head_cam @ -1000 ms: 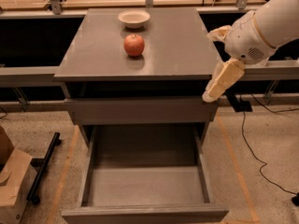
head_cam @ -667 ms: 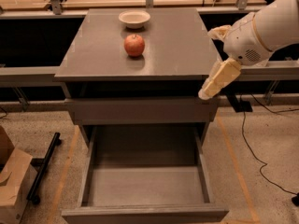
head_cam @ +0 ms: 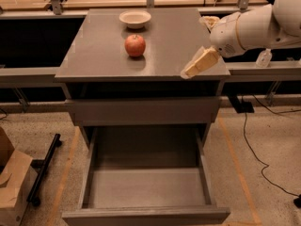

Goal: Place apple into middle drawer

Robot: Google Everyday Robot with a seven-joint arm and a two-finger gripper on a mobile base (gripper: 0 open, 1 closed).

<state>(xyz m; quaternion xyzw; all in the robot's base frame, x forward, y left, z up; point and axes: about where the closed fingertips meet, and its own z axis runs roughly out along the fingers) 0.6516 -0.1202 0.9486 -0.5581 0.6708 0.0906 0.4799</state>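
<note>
- Grey cabinet (head_cam: 103,55) on a speckled concrete floor (head_cam: 263,126); a wooden bench runs behind it.
- The apple (head_cam: 135,45) sits upright on the cabinet top, left of centre — red with a yellowish blush, touching nothing.
- A cream bowl (head_cam: 135,19) stands just behind the apple, apart from it, near the back edge.
- The gripper (head_cam: 194,46) hovers over the right side of the top, well apart from the apple. Its jaws are spread and hold nothing; the lower finger (head_cam: 200,62) slants down toward the front right edge.
- The top drawer (head_cam: 143,111) is closed flush.
- The middle drawer (head_cam: 146,187) is pulled fully out below — bare grey floor.
- A cardboard box (head_cam: 11,187) sits lower left and a black cable (head_cam: 249,140) trails at right.
</note>
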